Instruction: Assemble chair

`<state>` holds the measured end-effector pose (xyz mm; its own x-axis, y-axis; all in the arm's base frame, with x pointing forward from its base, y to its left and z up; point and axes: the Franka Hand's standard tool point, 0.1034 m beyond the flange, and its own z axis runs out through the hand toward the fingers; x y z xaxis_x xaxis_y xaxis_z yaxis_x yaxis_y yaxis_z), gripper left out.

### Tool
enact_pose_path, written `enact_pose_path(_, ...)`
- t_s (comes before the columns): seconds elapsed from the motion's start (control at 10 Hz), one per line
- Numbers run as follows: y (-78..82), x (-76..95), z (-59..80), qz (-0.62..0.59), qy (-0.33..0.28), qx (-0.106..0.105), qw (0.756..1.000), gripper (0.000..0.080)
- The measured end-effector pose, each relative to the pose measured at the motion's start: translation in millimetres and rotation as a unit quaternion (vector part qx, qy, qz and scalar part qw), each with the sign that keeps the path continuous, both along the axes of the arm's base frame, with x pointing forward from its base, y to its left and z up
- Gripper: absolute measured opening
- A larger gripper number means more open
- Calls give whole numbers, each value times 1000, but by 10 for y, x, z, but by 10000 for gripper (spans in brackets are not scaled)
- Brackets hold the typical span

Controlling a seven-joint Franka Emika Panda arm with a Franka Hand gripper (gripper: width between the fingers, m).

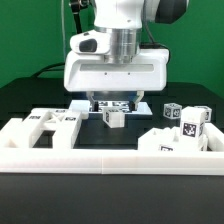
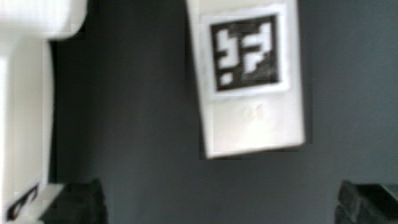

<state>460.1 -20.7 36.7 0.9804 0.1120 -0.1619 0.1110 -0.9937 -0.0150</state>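
The gripper (image 1: 113,106) hangs with its jaws spread wide and empty, likely so that the 1 tagged chair piece (image 2: 249,85) lying flat on the table (image 1: 120,142), in line with the gap between the 2 fingertips (image 2: 75,203) but not yet inside it, can be straddled.

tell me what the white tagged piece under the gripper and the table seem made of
The tagged piece looks like white matte plastic: flat even faces, crisp edges, no grain. The table looks like a dark matte surface, perhaps cloth or coated board; too blurred to tell.
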Motion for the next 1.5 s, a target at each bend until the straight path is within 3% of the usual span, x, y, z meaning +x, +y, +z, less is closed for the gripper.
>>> enact_pose_path(0.2, -25, 69, -16, 3, 82, -14, 997, 649)
enact_pose_path(0.6, 15, -6, -34, 4, 210, -12, 978, 649)
enact_pose_path(0.8, -6, -28, -115, 4, 262, -17, 965, 649)
enact_pose_path(1.1, -47, -141, -207, 12, 373, -37, 927, 649)
enact_pose_path(1.5, -38, -122, -300, 14, 373, -40, 927, 649)
